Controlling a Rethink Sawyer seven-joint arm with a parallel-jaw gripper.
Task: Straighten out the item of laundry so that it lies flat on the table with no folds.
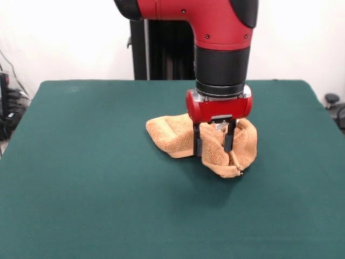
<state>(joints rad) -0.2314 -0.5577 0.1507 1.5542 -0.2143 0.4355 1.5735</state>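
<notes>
The table (81, 178) presents a dark green top, bare across its left portion. Right of centre lies the item of laundry (172, 137), an orange-tan terry towel, bunched and folded over itself: a lower lobe spreads to the left, and a taller gathered mass rises to the right. No part of it lies flat.

The gripper (214, 144) descends from the red and black arm directly over the right-hand mass. Its two dark fingers (198, 147) stand a short way apart with a ridge of cloth between them; they are open on either side of that fold, and contact on the inner faces cannot be confirmed. The cloth around the fingers rests bunched on the table, not drawn upward.

Judged step: positioning of the open gripper at a raised fold, prior to spreading. The task is at an early stage. The next move calls for a grasp and a lift sufficient to free the layers, then a pull away from the left lobe, so the cloth unrolls and does not drag as one lump
</notes>
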